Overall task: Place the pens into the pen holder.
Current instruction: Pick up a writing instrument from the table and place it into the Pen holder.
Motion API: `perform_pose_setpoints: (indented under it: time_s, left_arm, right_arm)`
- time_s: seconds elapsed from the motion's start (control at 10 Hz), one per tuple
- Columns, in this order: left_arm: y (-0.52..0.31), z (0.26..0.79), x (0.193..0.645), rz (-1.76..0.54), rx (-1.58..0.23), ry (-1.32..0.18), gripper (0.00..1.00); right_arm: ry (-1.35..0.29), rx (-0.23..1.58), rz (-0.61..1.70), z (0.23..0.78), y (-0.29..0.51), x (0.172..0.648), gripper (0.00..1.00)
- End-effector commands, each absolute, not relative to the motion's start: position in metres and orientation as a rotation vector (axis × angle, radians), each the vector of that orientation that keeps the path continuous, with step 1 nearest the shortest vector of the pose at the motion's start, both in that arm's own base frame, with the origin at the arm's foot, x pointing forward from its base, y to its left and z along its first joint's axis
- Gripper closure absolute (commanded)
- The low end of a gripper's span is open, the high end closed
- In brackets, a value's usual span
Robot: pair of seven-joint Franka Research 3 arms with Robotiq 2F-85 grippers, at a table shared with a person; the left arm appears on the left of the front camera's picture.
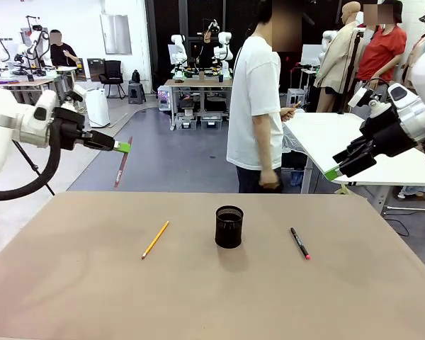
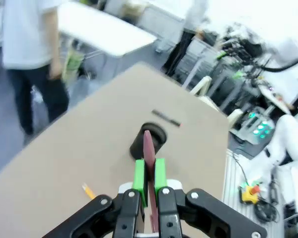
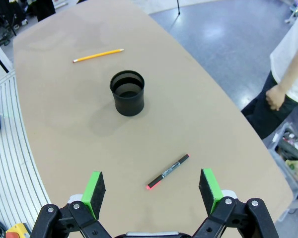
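The left fingers point(image 1: 122, 146) are clamped shut on the brown pen point(image 1: 122, 164), gripping it near its top end, so that it hangs below them nearly upright (leaning a little). They are held high above the worktop's point(image 1: 71, 297) far left edge, and the holder point(image 1: 229, 227) stands mouth up at mid-worktop, well apart from them, lower and towards the robot's right. In the left wrist view the pen's long axis points straight at the holder's mouth, so the drop looks to need a carry across and down with the pen kept upright.

The right fingers point(image 1: 333, 171) are spread wide with nothing between them, raised off the worktop's right side. The marker point(image 3: 168, 171) lies flat right of the holder, nearer this arm; in the right wrist view it slants across the gap between the fingers. The pencil point(image 1: 155, 239) lies flat left of the holder, nearer the left arm.
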State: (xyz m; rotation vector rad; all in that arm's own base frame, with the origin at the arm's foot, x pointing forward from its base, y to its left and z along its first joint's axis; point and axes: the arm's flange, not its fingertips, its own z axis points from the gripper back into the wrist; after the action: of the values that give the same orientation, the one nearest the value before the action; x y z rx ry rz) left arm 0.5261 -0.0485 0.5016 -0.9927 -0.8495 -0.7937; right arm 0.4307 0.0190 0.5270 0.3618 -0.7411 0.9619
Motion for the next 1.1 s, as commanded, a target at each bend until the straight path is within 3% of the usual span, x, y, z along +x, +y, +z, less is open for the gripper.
perform_pose_setpoints:
  time_s: [0.0,0.8,1.0]
  left_arm:
    - [-0.047,0.49,0.514,-0.933,-1.108,-0.896,1.0]
    - [-0.052,0.494,0.514,-0.932,-1.066,-0.911,1.0]
    - [-0.064,0.488,0.516,-1.035,-0.984,-1.017,1.0]
  right_arm:
    - [-0.764,0.381,0.962,0.528,0.019,0.432,0.0]
    - [-0.764,0.381,0.962,0.528,0.019,0.432,0.0]
    - [-0.764,0.381,0.962,0.528,0.019,0.432,0.0]
